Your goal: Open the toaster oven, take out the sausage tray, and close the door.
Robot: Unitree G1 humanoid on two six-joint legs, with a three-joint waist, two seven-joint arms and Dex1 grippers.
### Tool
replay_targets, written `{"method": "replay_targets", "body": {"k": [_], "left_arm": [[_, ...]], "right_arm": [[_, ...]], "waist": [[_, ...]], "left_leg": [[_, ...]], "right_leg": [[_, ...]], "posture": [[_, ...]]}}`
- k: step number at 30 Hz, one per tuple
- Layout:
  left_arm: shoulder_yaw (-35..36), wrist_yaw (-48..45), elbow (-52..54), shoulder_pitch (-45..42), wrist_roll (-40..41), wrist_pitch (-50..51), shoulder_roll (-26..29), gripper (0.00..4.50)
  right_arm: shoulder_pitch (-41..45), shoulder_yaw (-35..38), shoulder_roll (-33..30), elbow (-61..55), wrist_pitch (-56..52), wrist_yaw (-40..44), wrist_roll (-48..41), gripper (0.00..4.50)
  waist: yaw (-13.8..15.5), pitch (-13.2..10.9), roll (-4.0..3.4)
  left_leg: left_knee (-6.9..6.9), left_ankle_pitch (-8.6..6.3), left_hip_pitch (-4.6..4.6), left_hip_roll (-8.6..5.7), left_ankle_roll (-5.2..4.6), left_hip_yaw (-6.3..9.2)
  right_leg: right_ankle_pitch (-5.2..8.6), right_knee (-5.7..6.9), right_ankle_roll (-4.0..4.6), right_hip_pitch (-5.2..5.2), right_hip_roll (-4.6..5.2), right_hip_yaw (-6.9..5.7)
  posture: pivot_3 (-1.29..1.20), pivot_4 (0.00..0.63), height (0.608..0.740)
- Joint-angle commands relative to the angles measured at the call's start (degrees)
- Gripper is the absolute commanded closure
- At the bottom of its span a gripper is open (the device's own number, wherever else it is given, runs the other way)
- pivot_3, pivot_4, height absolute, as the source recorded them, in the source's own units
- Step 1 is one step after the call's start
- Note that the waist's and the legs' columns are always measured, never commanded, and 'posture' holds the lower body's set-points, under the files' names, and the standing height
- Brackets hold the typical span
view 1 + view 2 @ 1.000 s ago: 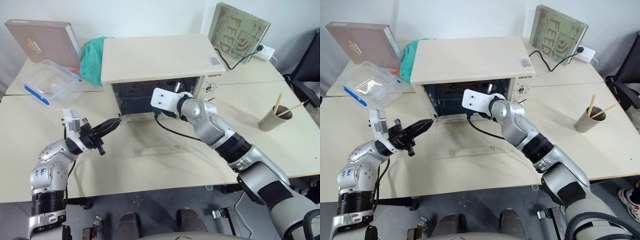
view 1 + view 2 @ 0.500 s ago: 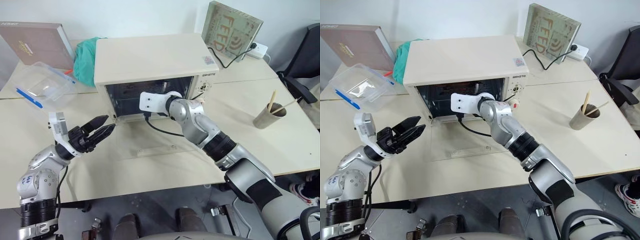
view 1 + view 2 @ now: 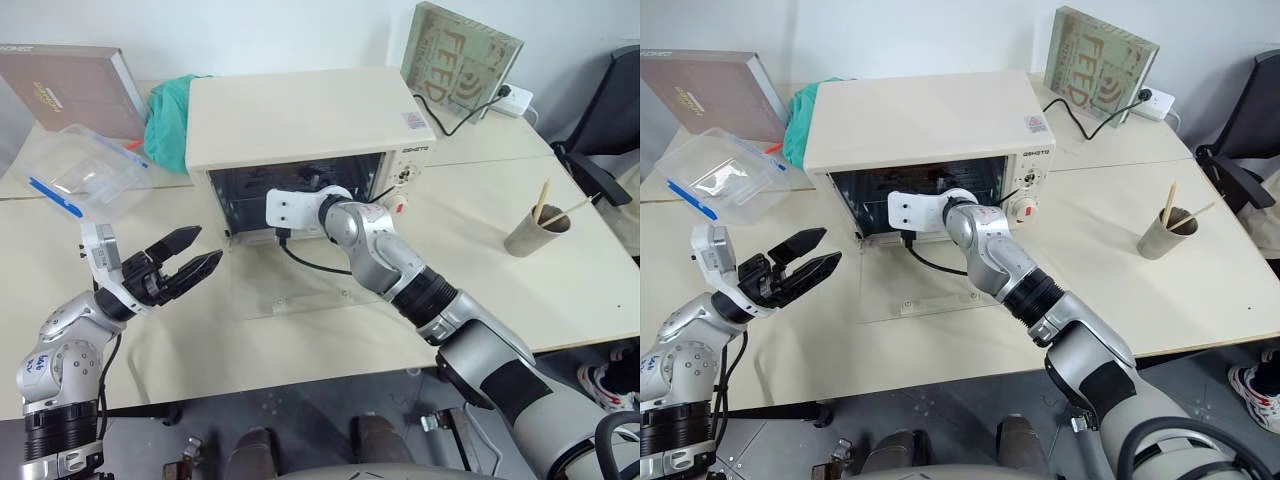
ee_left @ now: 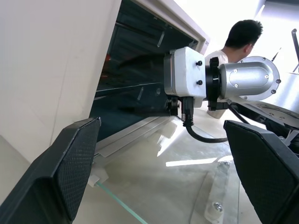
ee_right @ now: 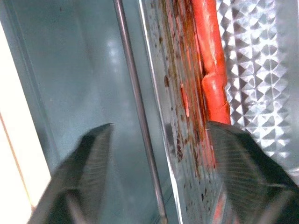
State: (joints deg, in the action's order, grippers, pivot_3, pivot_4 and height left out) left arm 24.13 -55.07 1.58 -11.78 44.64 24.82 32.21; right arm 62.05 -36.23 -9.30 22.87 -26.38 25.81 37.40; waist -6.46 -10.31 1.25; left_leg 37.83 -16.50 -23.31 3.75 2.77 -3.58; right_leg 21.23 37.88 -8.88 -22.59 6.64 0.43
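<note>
The cream toaster oven (image 3: 300, 110) stands mid-table. Its glass door (image 3: 300, 285) lies folded down flat on the table in front. My right gripper (image 5: 159, 127) reaches inside the oven, and my right wrist (image 3: 300, 205) shows at the opening. In the right wrist view its fingers stand apart on either side of the rim of the silver sausage tray (image 5: 187, 116). A red-orange sausage (image 5: 210, 60) and brown grease lie on the tray. My left gripper (image 3: 190, 262) hovers open and empty left of the door, pointing at the oven.
A clear plastic box with blue clips (image 3: 80, 165), a teal cloth (image 3: 170, 105) and a brown box (image 3: 60, 75) sit at the back left. A paper cup with sticks (image 3: 535, 228) stands at the right. A person's head (image 4: 243, 35) shows beyond the oven.
My left gripper has opened and drawn back to the left, away from the door's corner. My right hand has shifted left inside the oven and its fingers have narrowed. The camera has shifted.
</note>
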Motion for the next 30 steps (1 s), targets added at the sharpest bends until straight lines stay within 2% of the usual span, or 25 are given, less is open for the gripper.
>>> {"method": "replay_targets", "body": {"k": [1,6,7,21,30], "left_arm": [[0.2,0.1,1.2,0.3,-0.2,-1.5,0.0,0.0],[-0.3,0.3,1.1,0.0,-0.1,-1.6,0.0,0.0],[-0.3,0.3,1.0,-0.1,-0.1,-1.7,0.0,0.0],[-4.0,-2.5,-9.6,-7.8,-5.9,-3.9,2.2,0.0],[-4.8,-6.1,-13.6,-11.5,-6.4,-2.5,4.2,0.0]], "right_arm": [[0.3,0.0,0.7,-1.7,-2.4,0.2,2.6,2.61],[-0.3,-0.5,0.7,-2.3,-3.5,-0.1,5.4,4.34],[-0.5,-0.4,0.7,-2.5,-3.4,-0.1,6.0,4.45],[-7.3,-0.7,0.2,-12.3,-2.7,3.4,10.1,4.45],[-13.0,-0.8,-1.1,-20.3,-2.4,4.9,13.8,4.45]], "waist": [[0.0,0.0,0.0],[0.0,0.0,0.02],[0.0,0.0,0.02],[0.1,0.0,0.04],[0.1,0.0,0.06]], "left_leg": [[0.0,0.0,0.0,0.0,0.0,0.0],[0.0,-0.01,0.01,0.0,0.01,0.0],[0.0,-0.01,0.02,0.0,0.01,0.0],[-0.03,-0.02,0.03,0.0,0.04,0.04],[-0.04,-0.02,0.05,0.0,0.04,0.02]], "right_leg": [[0.0,0.0,0.0,0.0,0.0,-0.01],[0.0,0.0,0.0,0.01,0.0,-0.02],[0.0,0.0,0.0,0.01,0.0,-0.03],[0.0,-0.01,0.01,0.03,-0.02,-0.14],[0.0,-0.01,0.01,0.04,-0.01,-0.16]], "posture": [[0.0,0.15,0.74],[0.0,0.15,0.74],[0.0,0.15,0.74],[0.0,0.15,0.74],[0.0,0.15,0.74]]}}
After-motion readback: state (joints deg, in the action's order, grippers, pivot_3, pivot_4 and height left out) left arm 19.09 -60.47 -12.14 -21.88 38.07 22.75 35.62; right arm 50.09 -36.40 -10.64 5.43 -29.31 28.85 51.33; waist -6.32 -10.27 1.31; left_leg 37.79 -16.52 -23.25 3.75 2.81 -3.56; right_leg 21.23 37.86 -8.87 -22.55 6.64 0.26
